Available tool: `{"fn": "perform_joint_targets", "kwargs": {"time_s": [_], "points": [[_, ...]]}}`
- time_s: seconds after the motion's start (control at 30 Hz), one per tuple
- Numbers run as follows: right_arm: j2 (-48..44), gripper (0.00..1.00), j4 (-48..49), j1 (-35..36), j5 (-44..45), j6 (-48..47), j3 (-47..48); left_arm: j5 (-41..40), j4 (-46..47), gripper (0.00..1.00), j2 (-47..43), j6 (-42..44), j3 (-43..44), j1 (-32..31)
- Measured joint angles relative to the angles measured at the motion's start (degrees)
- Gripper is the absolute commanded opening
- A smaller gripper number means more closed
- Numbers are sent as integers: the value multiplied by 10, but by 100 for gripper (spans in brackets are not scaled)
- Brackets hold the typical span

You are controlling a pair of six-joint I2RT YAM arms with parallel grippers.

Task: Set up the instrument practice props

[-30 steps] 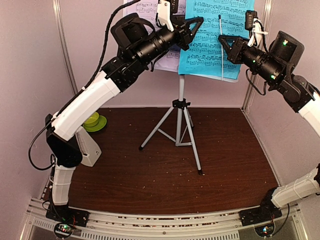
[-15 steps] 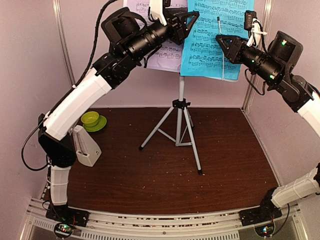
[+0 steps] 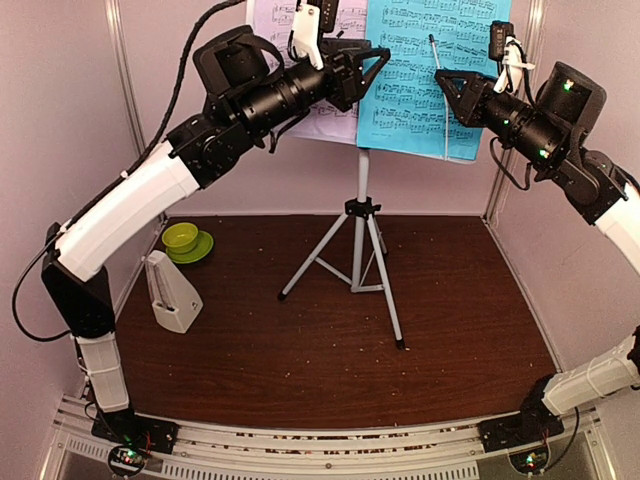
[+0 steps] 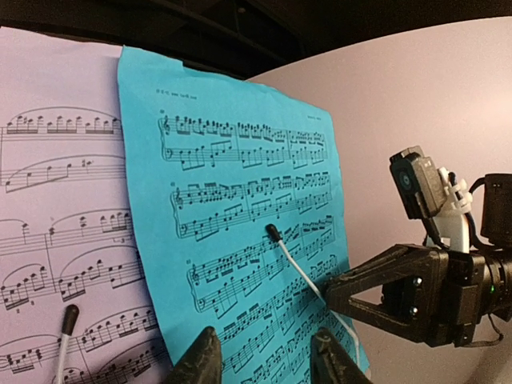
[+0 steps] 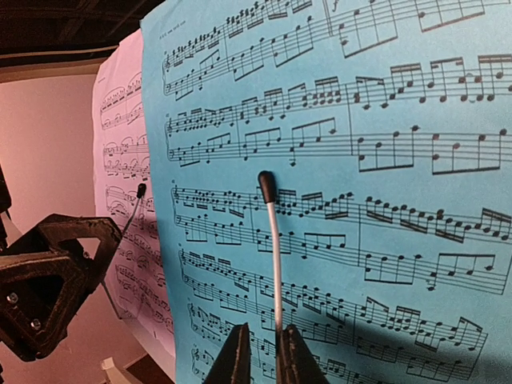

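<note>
The music stand (image 3: 360, 250) stands on its silver tripod mid-table. It carries a lilac page (image 3: 268, 18) on the left and a cyan page (image 3: 410, 100) overlapping it on the right. My left gripper (image 3: 372, 62) is open at the cyan page's left edge. In the left wrist view it (image 4: 268, 360) hovers just in front of the cyan page (image 4: 232, 208), gripping nothing. My right gripper (image 5: 262, 360) stands narrowly open around the white page-holder wire (image 5: 274, 256), which lies against one finger. The white metronome (image 3: 172, 292) sits at the table's left.
A lime-green bowl on its saucer (image 3: 182, 240) sits behind the metronome at the far left. A second black-tipped holder wire (image 4: 66, 336) lies over the lilac page (image 4: 56, 208). The tripod legs spread across the table's middle. Walls close in on both sides.
My left arm has swung left, uncovering the metronome, and its jaws have opened wider. The cyan page's left edge shifted slightly left. My right gripper has hardly moved.
</note>
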Motion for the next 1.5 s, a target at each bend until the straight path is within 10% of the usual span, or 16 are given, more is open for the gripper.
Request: {"fn": "perform_joint_targets", "kwargs": {"time_s": [0.57, 1.1, 1.5], "points": [[-4, 13, 1, 0, 0, -6, 0, -73, -19, 46, -43, -33, -80, -5], [-16, 50, 2, 0, -2, -9, -3, -64, -75, 47, 25, -31, 59, -5], [-63, 82, -21, 0, -29, -2, 4, -86, -87, 57, -153, -39, -115, -5]]}}
